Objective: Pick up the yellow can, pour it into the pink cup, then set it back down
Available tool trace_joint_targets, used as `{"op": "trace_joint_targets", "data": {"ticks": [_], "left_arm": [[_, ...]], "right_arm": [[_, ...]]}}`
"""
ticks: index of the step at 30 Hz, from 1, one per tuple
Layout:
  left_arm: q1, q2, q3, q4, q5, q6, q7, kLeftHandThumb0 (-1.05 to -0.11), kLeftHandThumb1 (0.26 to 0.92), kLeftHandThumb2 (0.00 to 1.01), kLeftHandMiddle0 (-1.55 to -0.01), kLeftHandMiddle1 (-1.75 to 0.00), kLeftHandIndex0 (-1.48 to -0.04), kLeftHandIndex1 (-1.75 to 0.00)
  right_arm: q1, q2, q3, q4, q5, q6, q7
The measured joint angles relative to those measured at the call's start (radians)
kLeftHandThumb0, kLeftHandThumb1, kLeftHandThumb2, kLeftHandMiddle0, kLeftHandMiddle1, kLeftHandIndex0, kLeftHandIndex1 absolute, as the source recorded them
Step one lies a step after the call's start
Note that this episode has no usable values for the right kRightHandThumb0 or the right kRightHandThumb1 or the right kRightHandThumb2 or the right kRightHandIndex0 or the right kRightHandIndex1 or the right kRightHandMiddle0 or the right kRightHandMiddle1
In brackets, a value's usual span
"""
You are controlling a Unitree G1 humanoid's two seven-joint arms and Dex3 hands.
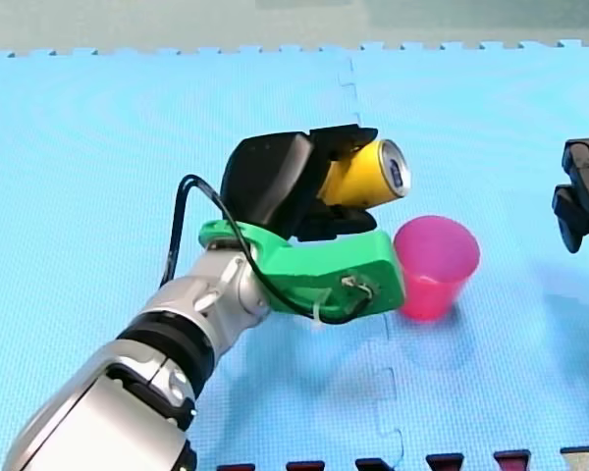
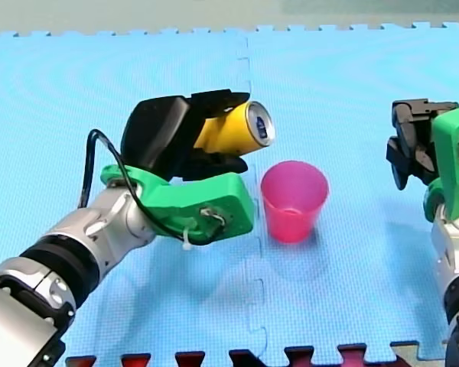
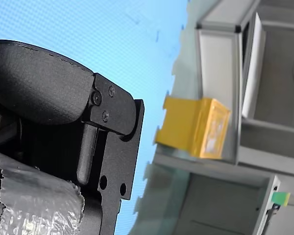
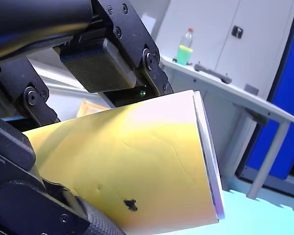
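While the yellow aluminium drink can (image 2: 233, 130) is lying tipped almost onto its side in the air, the left robot hand (image 2: 176, 145) is clamping it around the mid-body. The can's top end is pointing away from the palm, behind and to the left of the upright pink plastic cup (image 2: 293, 200) just beyond the fingertips. The can is likely proving light, thin-walled and slick, so a firm, gentle mid-body hold is suiting it; hard squeezing is risking dents. The right robot hand (image 2: 409, 145) is hanging well beyond the cup, holding nothing; whether it is apart or together I cannot tell.
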Motion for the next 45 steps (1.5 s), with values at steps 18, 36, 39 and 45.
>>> {"op": "trace_joint_targets", "data": {"ticks": [18,36,39,45], "left_arm": [[-0.041,-0.046,-0.013,-0.002,0.005,0.038,-0.017,-0.446,0.807,0.0,-1.53,-0.14,-1.13,-0.01],[-0.058,-0.047,-0.165,0.011,0.156,0.17,0.014,-0.299,0.843,0.0,-0.93,-1.45,-0.98,-0.01],[-0.062,-0.042,-0.184,0.012,0.17,0.18,0.011,-0.312,0.851,0.0,-0.84,-1.7,-1.06,-0.03],[-0.065,-0.038,-0.206,0.012,0.181,0.195,0.025,-0.326,0.859,0.0,-0.83,-1.75,-1.11,-0.04]], "right_arm": [[-0.009,0.001,-0.015,0.0,0.016,-0.005,0.016],[-0.009,-0.003,-0.022,0.001,0.021,-0.011,0.025],[-0.009,-0.003,-0.018,0.001,0.015,-0.011,0.02],[-0.009,-0.003,-0.014,0.001,0.005,-0.008,0.006]]}}
